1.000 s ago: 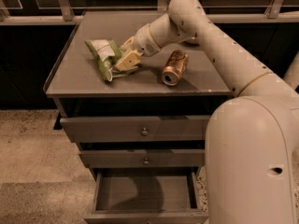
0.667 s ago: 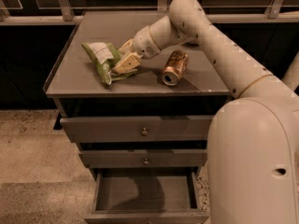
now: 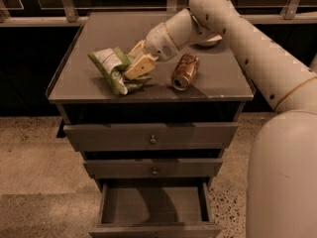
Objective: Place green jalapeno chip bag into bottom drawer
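the step in hand looks like the lift and carry: the gripper (image 3: 132, 69) is a little above the cabinet top (image 3: 104, 31) just left of the soda can (image 3: 184, 72), pressed against the right side of the green jalapeno chip bag (image 3: 110, 66), and the arm reaches to it from behind and right of the can. the gripper has clamped on the bag. the bag hangs crumpled just above the top, left of the can and apart from it, with the gripper between the two, so the carrying has only just begun. the next move, as i judge it, calls for keeping a firm hold on the loose foil, a carry onward without knocking the can, which lies on its side and would probably roll, then a path forward past the front edge and down. the bottom drawer (image 3: 154, 227) is well below the can, at the foot of the cabinet, pulled out toward the camera, and nothing shows inside it but its bare grey floor. between the can and that drawer, the top drawer (image 3: 151, 133) and the middle drawer (image 3: 153, 166) are pushed in, so their contents are hidden.
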Motion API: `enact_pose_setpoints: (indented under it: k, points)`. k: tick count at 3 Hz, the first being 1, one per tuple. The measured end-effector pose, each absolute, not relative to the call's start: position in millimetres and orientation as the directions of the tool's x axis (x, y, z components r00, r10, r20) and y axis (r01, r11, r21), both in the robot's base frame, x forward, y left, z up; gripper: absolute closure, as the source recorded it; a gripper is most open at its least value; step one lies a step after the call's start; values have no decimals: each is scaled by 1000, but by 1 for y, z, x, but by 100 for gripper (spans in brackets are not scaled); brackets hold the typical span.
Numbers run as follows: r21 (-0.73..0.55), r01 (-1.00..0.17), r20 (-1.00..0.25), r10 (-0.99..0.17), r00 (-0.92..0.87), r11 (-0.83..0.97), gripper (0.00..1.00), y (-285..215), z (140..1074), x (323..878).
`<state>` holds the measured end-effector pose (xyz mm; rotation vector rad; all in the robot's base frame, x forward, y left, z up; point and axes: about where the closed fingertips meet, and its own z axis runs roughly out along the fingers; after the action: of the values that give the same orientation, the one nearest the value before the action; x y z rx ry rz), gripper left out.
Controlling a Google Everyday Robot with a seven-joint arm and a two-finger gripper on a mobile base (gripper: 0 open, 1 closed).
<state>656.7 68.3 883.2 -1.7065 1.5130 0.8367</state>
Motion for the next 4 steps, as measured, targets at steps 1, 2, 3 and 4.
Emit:
enact_pose_setpoints:
  k: [1, 2, 3, 4]
  points:
    - [-52, -997, -815, -575, 72, -52, 100, 53, 902, 617]
    - [-5, -999, -807, -590, 29, -42, 100, 45, 906, 583]
    - [-5, -999, -807, -590, 29, -42, 100, 45, 906, 583]
    - [0, -999, -814, -581, 19, -32, 100, 43, 900, 571]
